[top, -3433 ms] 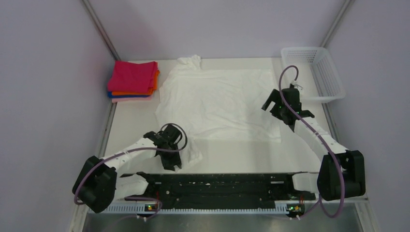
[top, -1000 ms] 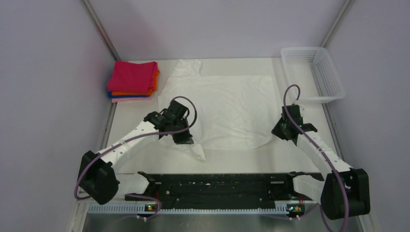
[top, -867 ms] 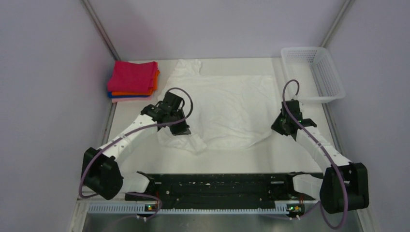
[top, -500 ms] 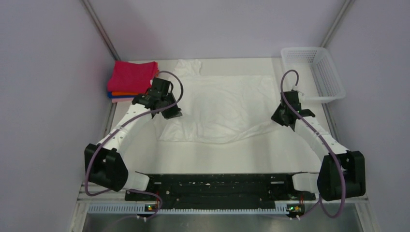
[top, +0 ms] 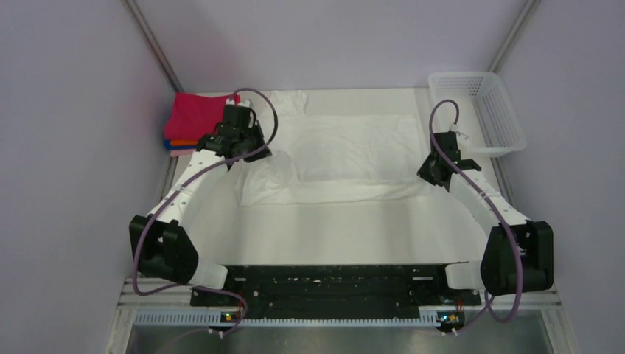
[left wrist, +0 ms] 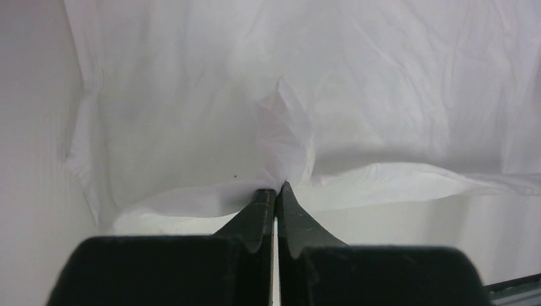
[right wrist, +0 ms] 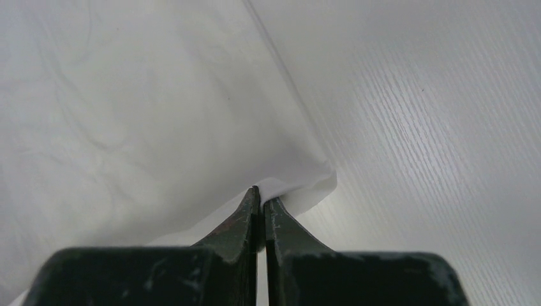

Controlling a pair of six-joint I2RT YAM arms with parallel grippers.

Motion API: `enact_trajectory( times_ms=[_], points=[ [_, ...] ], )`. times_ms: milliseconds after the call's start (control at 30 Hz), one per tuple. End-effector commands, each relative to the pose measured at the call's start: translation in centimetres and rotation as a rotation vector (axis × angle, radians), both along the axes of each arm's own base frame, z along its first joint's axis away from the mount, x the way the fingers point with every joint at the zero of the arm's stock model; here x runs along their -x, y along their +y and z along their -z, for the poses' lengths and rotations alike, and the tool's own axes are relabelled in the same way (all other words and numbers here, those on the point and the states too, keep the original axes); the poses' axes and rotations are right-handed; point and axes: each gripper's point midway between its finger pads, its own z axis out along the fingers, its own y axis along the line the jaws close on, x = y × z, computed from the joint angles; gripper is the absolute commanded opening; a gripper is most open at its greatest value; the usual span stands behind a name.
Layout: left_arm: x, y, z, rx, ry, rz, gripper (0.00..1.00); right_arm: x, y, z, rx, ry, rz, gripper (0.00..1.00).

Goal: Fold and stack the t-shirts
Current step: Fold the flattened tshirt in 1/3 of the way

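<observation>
**First fold under way, one shirt not yet on the pile**

The white t-shirt (top: 346, 158) is lying spread on the table (top: 332, 236), to the left of the basket (top: 510, 140) and close beside it. Both arms are working on it. The left gripper (left wrist: 275, 191) is pinching a bunch of the thin cloth, with its jaws pressed together and the fabric rising in a small peak from the tips. It is standing at the side of the shirt away from the basket. The right gripper (right wrist: 260, 193) is nipping a corner of the cloth edge, its jaws also closed on it, just in front of the near end of the basket.

Between the two grippers the near part of the shirt is lying doubled over the middle of the body, so I am judging that the first fold is being made now and is not finished. The cloth is wrinkling and sagging a little between the two held points.

The stack of folded shirts (top: 193, 122) is sitting well apart from the basket, across the whole shirt from it, at the same far edge of the table. A magenta one is on top, with orange, blue and pink edges showing below. These are looking finished.

What is remaining, as I am judging it: laying this fold flat, folding the white shirt smaller into a square, and carrying it over to the pile.
</observation>
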Motion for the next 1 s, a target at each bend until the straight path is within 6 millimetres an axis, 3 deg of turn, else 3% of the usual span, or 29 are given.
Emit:
enact_trajectory(
  times_ms=[0,400,567,667,800,867,900,933,967],
  points=[
    [-4.0,-0.2,-3.1,-0.031,-0.165,0.066,0.0,-2.0,-0.8,-2.0,0.029,-0.058,0.023,0.0],
    [-9.7,0.8,-0.4,-0.124,-0.137,0.119,0.0,-3.8,-1.1,-0.7,0.048,-0.056,0.034,0.0],
    [-12.0,0.8,2.2,-0.149,-0.097,0.144,0.04,-5.1,-1.2,0.6,0.061,-0.037,0.042,0.0],
    [-13.7,0.5,3.6,-0.138,-0.09,0.164,0.16,-6.1,-1.4,1.1,0.069,-0.03,0.055,0.09],
    [-16.3,1.1,4.7,-0.149,-0.099,0.154,0.37,-7.3,-1.9,0.9,0.097,-0.031,0.08,0.39],
    [-17.8,2.6,4.4,-0.181,-0.095,0.088,0.63,-7.6,-2.3,0.1,0.112,-0.043,0.099,0.56],
    [-18.2,3.1,3.7,-0.192,-0.092,0.067,0.9,-7.7,-2.4,-0.3,0.114,-0.052,0.103,0.63],
    [-18.5,3.5,3.0,-0.202,-0.09,0.046,0.99,-7.7,-2.4,-0.8,0.113,-0.062,0.104,0.71],
    [-18.3,3.7,2.6,-0.198,-0.073,0.032,0.99,-7.7,-2.4,-1.3,0.11,-0.073,0.101,0.8]
  ],
)
